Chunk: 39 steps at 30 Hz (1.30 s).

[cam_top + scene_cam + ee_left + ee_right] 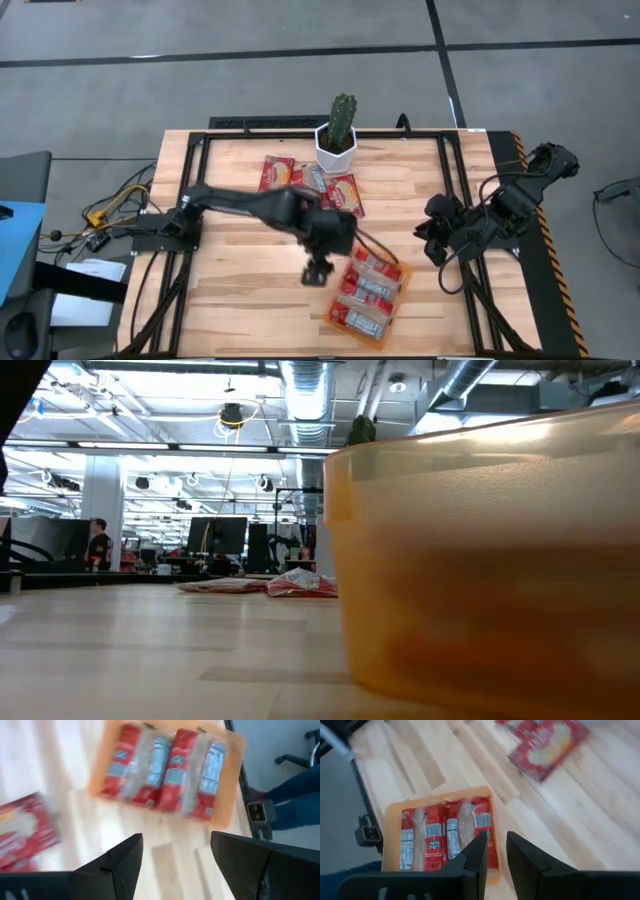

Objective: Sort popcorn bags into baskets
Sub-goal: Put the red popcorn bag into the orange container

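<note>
My left gripper [318,272] hovers beside the orange basket [400,290], fingers apart and empty.

Two popcorn bags [366,290] lie inside, others near the cactus pot [337,150]; probably light, crinkly, slippery, so I'd pinch an edge. Right gripper [494,851] fingers nearly together, empty.

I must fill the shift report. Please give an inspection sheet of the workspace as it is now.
Surface: wooden table, bare planks.
Job's things: orange tray holding two popcorn bags; loose bags near the cactus.
Clutter: cactus pot.
Grippers: left gripper open, empty, beside the tray; right gripper waits at the right side.
Cables: bundle off the table's left edge.
Surroundings: grey floor; a person in the low view.
</note>
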Available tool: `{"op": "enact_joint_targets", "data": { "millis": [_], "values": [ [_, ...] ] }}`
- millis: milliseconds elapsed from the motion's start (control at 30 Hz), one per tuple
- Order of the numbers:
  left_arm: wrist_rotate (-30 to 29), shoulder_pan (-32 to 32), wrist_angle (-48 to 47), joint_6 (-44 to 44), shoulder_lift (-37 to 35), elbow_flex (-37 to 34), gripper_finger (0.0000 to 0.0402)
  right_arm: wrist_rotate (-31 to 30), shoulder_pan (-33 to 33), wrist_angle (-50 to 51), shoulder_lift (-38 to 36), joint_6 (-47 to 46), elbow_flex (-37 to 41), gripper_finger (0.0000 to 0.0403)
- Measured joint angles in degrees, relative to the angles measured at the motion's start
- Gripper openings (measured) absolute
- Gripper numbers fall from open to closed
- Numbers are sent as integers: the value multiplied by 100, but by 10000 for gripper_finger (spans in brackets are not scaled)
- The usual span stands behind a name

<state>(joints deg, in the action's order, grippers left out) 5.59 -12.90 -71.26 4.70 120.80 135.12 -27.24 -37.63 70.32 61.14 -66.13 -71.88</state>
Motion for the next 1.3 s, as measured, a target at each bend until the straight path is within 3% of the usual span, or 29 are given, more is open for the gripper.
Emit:
{"op": "enact_joint_targets", "data": {
  "millis": [133, 233, 400, 633, 800, 867, 967, 1067, 1233, 1300],
  "values": [
    [163, 357, -258, -82, -927, -632, 222, 6, -32, 476, 39, -1095, 6, 97],
    [111, 663, 73, 62, -1791, -1637, 221, -10, -106, 603, 85, -1614, 210, 97],
    [-186, 981, 1939, 1107, -3367, -4125, 221, -92, -148, 534, 107, -2139, 808, 97],
    [-1386, 1028, 5223, 2432, -4984, -7259, 221, -223, -129, -217, 105, -2236, 1360, 97],
    [-937, 1380, 6869, 3456, -5174, -8859, 221, -1515, 15, -760, 106, -2236, 1713, 97],
    [-884, 1477, 7352, 3816, -5112, -9320, 221, -1667, 350, -733, 104, -2188, 1756, 97],
    [-925, 1600, 8148, 4310, -5021, -9904, 221, -1509, 1005, -895, -18, -1658, 1764, 97],
    [-1254, 1712, 8951, 4578, -5030, -10267, 221, -1027, 1769, -1423, -121, -523, 1762, 97],
    [-1802, 2012, 8981, 4805, -4966, -10496, 221, -271, 3187, -2176, -116, 957, 1757, 97],
    [-1747, 2178, 8979, 4986, -4801, -10537, 221, 146, 3748, -2631, -24, 1382, 1819, 97]
  ]
}}
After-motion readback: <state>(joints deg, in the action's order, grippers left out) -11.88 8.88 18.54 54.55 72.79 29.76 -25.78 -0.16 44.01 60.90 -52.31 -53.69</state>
